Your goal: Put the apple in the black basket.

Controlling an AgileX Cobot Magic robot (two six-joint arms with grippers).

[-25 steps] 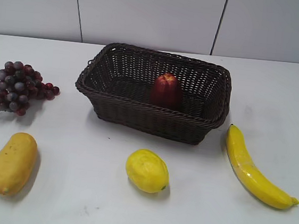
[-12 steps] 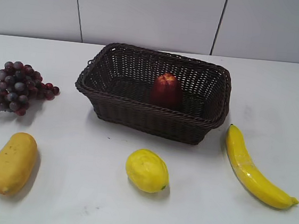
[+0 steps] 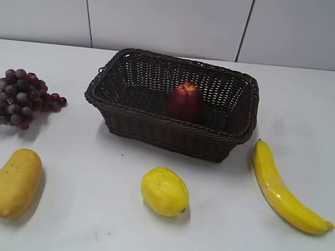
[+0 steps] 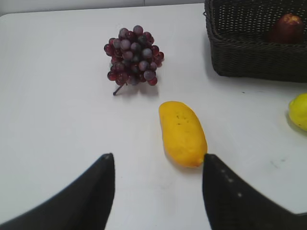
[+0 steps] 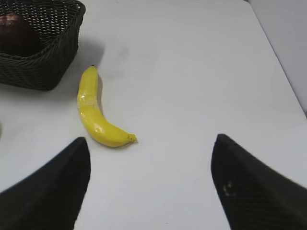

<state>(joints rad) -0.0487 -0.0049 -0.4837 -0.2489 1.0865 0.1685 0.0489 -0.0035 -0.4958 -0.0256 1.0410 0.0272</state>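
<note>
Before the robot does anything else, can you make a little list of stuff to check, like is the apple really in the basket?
1. Apple in basket: ok. The apple sits inside the black basket.
2. Basket flat on the table: ok, it looks level in the exterior view.
3. Left gripper empty: ok. It is open, over bare table near the yellow oblong fruit.
4. Right gripper empty: ok. It is open, with nothing between the fingers.
5. Other fruit outside the basket: ok. The grapes, lemon and banana lie on the table.
6. Is the apple steady? Ok, it has stayed in the same spot.
</note>
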